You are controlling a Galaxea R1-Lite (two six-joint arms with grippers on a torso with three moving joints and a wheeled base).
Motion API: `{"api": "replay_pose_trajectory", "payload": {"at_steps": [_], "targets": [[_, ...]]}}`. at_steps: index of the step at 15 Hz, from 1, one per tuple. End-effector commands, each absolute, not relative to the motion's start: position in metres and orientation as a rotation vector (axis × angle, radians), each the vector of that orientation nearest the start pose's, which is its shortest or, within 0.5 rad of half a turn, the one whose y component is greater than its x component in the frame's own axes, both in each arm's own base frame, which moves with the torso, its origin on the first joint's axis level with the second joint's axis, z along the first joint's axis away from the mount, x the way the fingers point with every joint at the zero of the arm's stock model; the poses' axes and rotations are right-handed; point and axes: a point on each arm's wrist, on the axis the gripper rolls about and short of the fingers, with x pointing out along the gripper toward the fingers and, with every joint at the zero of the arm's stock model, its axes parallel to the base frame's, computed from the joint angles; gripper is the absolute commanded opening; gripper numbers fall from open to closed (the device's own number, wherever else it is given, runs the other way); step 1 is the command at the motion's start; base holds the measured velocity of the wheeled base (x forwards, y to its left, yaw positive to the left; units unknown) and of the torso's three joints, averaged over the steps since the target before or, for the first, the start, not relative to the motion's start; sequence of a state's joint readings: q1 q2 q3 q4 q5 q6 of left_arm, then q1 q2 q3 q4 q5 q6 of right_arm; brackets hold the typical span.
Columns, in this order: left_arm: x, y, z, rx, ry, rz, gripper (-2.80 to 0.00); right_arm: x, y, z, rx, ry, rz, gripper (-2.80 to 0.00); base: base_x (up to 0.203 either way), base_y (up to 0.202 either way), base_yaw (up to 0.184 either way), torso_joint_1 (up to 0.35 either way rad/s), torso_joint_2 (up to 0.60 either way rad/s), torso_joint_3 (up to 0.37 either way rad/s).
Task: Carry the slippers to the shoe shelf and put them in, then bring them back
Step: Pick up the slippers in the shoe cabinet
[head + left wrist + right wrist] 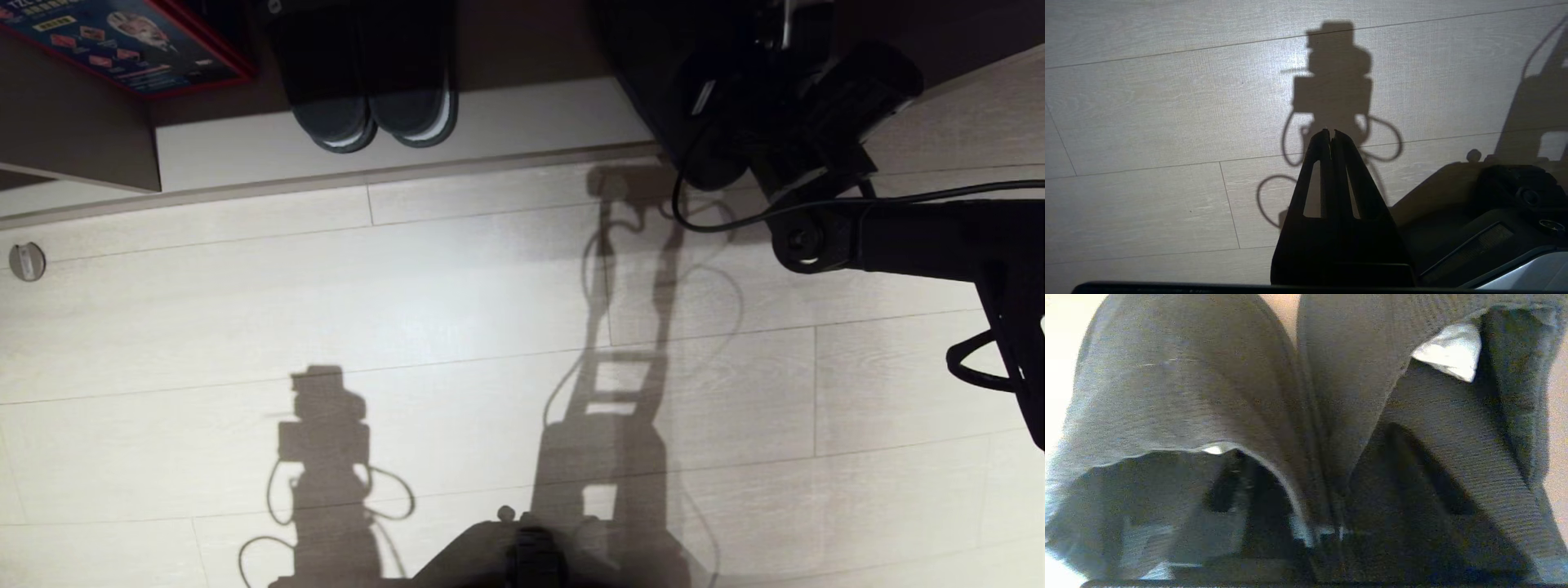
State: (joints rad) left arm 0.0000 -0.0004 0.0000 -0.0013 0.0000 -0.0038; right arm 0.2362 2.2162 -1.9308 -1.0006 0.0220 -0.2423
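The right gripper (1327, 535) was pushed in where the two slippers (1306, 396) met, one finger down inside each opening, so that the inner walls of both could be pinched together and the pair lifted as one. Whether the fingers had already closed firmly on the fabric could not be told; the cloth between them looked gathered but the fingertips were buried in shadow. The slippers lay side by side, touching along their inner edges, with a pale tag (1447, 351) showing inside one of them.

In the head view the right arm (898, 237) reached from the right edge toward the top, its wrist partly hiding the slippers themselves, close to the front edge of the shoe shelf (506, 122). A darker pair with white sole edges (371, 90) stood in the shelf, toes outward, beside a red-rimmed box (122, 41).

The left gripper (1332, 136) hung idle over the wooden floor (408, 310), its fingers pressed together with nothing between them.
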Motion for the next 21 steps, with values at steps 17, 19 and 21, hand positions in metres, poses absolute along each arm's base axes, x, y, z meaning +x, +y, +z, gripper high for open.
{"api": "replay_pose_trajectory", "payload": {"at_steps": [17, 19, 21], "targets": [[-0.023, 0.000, 0.076, -0.006, -0.002, 0.000, -2.80, 0.343, 0.095, 0.347, -0.155, -0.671, 0.250, -2.80, 0.000, 0.000, 0.000, 0.000, 0.00, 0.000], [-0.023, 0.000, 0.076, -0.006, -0.002, 0.002, -2.80, 0.316, 0.094, 0.341, -0.159, -0.634, 0.287, -2.80, 0.000, 0.000, 0.000, 0.000, 0.00, 0.000], [-0.023, 0.000, 0.076, -0.005, -0.002, 0.000, -2.80, 0.289, 0.091, 0.323, -0.167, -0.564, 0.324, -2.80, 0.000, 0.000, 0.000, 0.000, 0.00, 0.000]]}}
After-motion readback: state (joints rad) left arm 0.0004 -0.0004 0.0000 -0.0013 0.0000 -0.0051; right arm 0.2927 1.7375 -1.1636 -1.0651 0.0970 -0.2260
